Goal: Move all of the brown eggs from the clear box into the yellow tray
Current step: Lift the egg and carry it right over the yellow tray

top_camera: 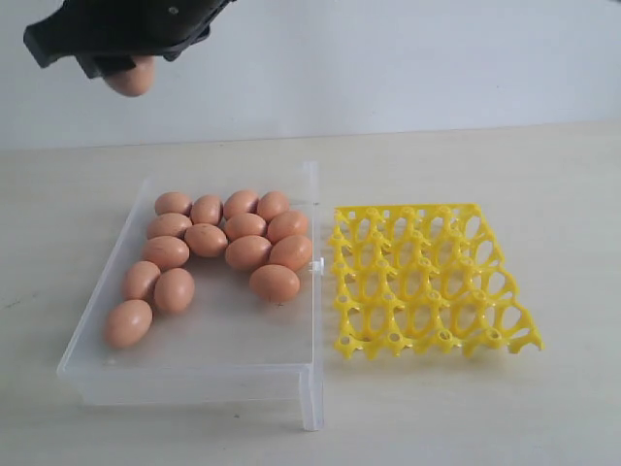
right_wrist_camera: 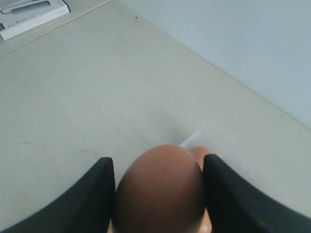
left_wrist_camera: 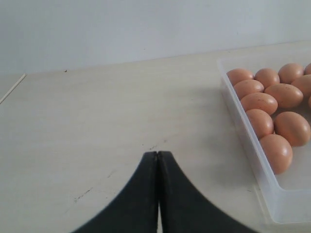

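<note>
Held one egg [top_camera: 132, 78] in the right gripper [right_wrist_camera: 159, 167], jaws parted only to shell width; could not tell the long axis. Appeared raised beyond the far-left corner of the box [top_camera: 223, 374], reaching across the middle. Put the tray [top_camera: 341, 320] well off to the right, past the whole box, every cup empty. Judged the right arm the one to carry across. Saw nothing tall between, only low walls and the other eggs [top_camera: 248, 251] clustered toward the box's far side. Found the left gripper [left_wrist_camera: 158, 155] closed tip to tip, empty, over bare tabletop [left_wrist_camera: 97, 121] just outside the box's wall.
</note>
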`<state>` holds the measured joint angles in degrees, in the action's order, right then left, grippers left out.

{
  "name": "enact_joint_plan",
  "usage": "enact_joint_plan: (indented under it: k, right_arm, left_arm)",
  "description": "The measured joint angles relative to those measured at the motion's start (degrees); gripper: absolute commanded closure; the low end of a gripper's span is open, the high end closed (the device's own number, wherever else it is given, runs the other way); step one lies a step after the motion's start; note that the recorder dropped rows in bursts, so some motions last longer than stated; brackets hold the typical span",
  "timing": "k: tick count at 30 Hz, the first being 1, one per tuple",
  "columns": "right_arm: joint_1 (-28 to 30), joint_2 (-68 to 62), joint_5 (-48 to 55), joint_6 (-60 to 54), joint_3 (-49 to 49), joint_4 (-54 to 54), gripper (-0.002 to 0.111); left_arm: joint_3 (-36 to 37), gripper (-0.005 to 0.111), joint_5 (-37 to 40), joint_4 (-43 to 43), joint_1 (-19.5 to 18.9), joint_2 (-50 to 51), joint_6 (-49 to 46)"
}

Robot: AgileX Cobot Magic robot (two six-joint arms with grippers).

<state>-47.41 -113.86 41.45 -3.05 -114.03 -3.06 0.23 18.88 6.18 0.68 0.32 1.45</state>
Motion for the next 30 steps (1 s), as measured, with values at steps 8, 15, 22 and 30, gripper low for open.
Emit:
enact_joint_plan:
  k: [8, 15, 22, 30]
  right_arm:
    - [1.3, 18.5, -15.8, -0.4, 24.9, 0.1, 0.108]
    - [8.2, 30.6, -48.5, -0.4, 58.9, -6.9, 0.108]
    - [12.2, 28.6, -63.3, -0.3, 69.0, -9.5, 0.108]
    - [16.1, 18.3, -64.6, 2.3, 66.5, -7.8, 0.108]
  left_arm:
    - [0.0, 0.107, 0.0, 0.0, 0.0, 0.0, 0.0]
    - [0.0, 0.107, 0.0, 0.0, 0.0, 0.0, 0.0]
    - [0.0, 0.107, 0.0, 0.0, 0.0, 0.0, 0.0]
    - [0.0, 0.107, 0.0, 0.0, 0.0, 0.0, 0.0]
